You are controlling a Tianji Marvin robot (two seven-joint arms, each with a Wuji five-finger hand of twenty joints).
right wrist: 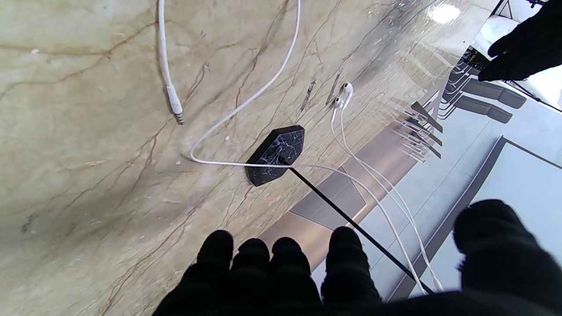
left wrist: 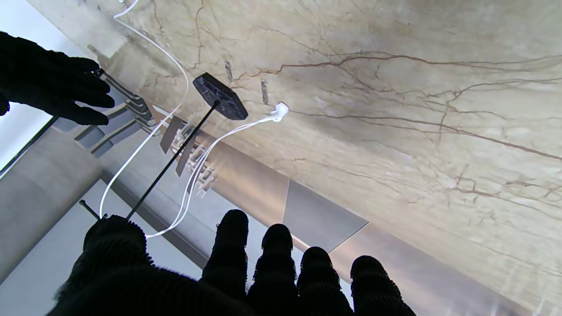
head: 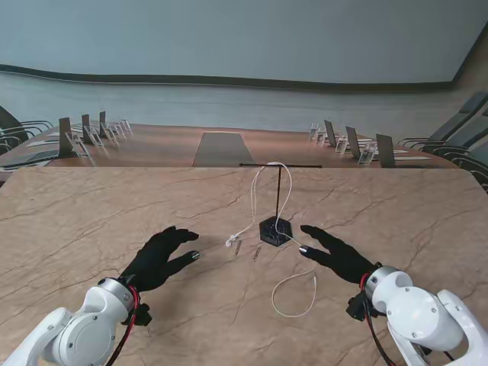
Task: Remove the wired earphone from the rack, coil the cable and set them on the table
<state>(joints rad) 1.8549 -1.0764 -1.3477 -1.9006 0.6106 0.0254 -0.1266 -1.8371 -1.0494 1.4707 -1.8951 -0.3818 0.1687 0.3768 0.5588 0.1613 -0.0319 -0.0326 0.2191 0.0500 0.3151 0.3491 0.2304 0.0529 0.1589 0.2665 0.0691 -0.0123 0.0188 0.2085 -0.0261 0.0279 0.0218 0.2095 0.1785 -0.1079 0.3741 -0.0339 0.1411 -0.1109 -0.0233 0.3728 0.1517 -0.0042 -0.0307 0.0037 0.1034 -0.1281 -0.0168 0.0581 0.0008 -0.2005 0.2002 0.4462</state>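
Left hand [head: 158, 258] and right hand [head: 336, 254] spread wide, holding nothing, flanking rack [head: 276, 229]; earphone [head: 232, 241] cable draped over rack, plug [right wrist: 176, 109] on table [head: 91, 221]

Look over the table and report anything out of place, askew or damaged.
Nothing looks damaged or spilled. The earphone cable is draped over the upright rack, its earbuds down at the table and its plug end trailing loose on the table. Both robot hands are open, holding nothing.
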